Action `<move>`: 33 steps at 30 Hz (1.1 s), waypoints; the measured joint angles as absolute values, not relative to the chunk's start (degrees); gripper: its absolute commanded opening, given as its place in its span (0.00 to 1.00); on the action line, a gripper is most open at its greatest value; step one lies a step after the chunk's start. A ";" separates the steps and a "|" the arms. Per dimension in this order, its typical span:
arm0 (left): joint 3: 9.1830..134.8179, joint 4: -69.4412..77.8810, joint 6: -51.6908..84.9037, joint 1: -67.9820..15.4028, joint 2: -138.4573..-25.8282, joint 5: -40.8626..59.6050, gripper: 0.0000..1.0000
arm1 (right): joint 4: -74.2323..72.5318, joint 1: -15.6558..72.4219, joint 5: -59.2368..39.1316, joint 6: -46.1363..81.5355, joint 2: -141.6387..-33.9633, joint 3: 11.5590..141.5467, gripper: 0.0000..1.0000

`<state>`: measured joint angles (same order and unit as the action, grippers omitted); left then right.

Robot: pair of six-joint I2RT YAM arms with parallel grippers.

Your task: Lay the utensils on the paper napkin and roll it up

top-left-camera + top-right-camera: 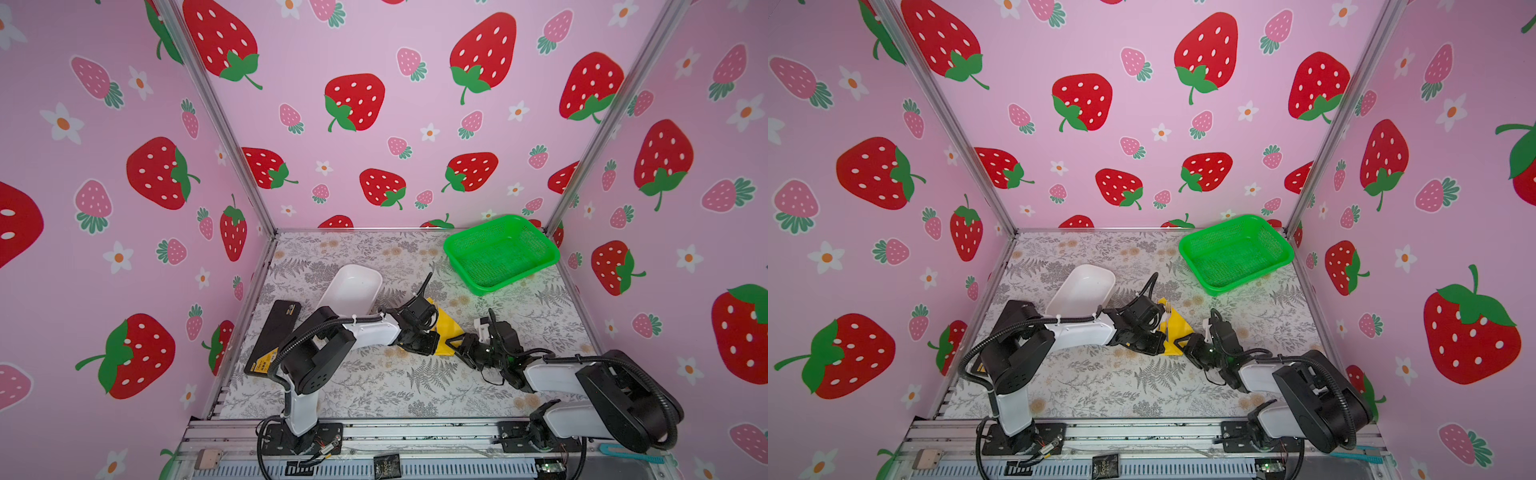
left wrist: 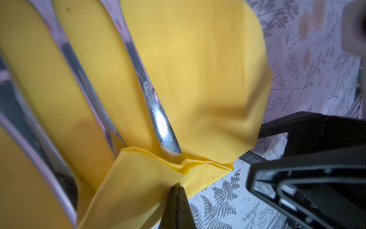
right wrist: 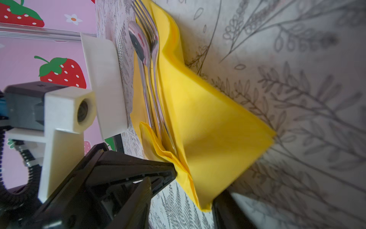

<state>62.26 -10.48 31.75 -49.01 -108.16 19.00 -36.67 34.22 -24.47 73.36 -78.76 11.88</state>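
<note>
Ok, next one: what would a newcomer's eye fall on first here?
The bright yellow paper napkin mid-table, with the utensils lying on it and the left hand pinching its folded edge. Then the green mesh basket at the table's far right corner, and the strawberry-print walls all round.

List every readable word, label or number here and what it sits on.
"Force" (uncertain): small black tag below the front rail.
Too small to read: yellow labels on the flat black box.
Blurred: stamp on a silver utensil handle.
</note>
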 measured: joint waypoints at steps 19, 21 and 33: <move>62.26 -10.44 31.75 -48.73 -108.16 19.07 0.03 | -40.51 32.82 -20.82 71.40 -80.71 12.95 0.39; 62.26 -10.44 31.75 -48.64 -108.16 19.07 0.03 | -40.62 32.82 -20.80 70.85 -80.66 12.95 0.34; 62.00 -9.72 32.03 -48.36 -108.14 19.07 0.03 | -40.66 32.84 -21.15 68.79 -79.53 12.95 0.13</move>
